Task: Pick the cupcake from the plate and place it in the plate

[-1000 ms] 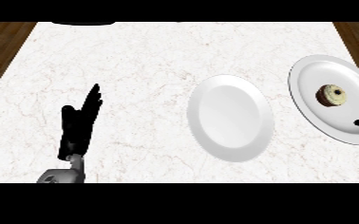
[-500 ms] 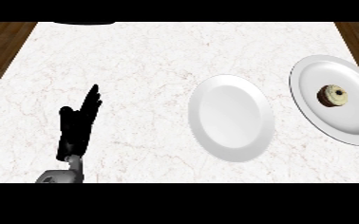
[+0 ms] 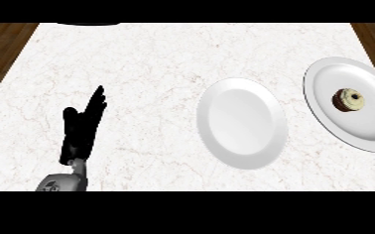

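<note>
The cupcake sat on the right plate, well to the right of the left hand, which rested open with straight fingers, and the middle plate lay between them.

right plate: cut off by the view's right edge, outer rim out of frame.
cupcake on it: small, but pale topping can be told from brown lower part; its base is hidden at this steep angle.
left forearm: cut at the lower edge, only the wrist end shows.
left hand: seen edge-on with straight fingers overlapping, palm side can't be told.
dark shape at the counter far edge: clipped at the top, can't identify.
wood strip upper left: cut by the frame.
</note>
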Motion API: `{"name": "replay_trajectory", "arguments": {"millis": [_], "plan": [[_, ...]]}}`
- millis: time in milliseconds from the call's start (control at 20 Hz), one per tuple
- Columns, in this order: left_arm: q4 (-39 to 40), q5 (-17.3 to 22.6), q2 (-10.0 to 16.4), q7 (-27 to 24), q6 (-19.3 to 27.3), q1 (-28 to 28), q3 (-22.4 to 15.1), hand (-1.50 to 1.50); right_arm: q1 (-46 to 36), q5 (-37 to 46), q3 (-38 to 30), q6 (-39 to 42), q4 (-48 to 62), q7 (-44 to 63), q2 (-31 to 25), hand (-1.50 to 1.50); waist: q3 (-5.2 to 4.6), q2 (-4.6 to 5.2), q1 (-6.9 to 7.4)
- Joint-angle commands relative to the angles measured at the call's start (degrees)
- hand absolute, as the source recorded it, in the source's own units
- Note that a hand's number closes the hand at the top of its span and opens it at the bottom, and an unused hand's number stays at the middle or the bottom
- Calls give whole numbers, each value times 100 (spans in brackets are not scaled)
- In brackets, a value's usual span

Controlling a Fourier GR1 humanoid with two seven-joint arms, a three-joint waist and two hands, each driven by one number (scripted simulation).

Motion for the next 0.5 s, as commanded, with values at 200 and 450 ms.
{"name": "replay_trajectory", "arguments": {"millis": [200, 450], "plan": [[-43, 113, 14, -42, -117, -46, 39, 0, 107, -192, -234, -358, 101, 152, -111, -150, 10, 13, 67], [17, -78, -218, -48, 119, -2, -128, 0, 271, -241, -287, -298, 95, -9, -126, -150, 17, 21, 42]]}}
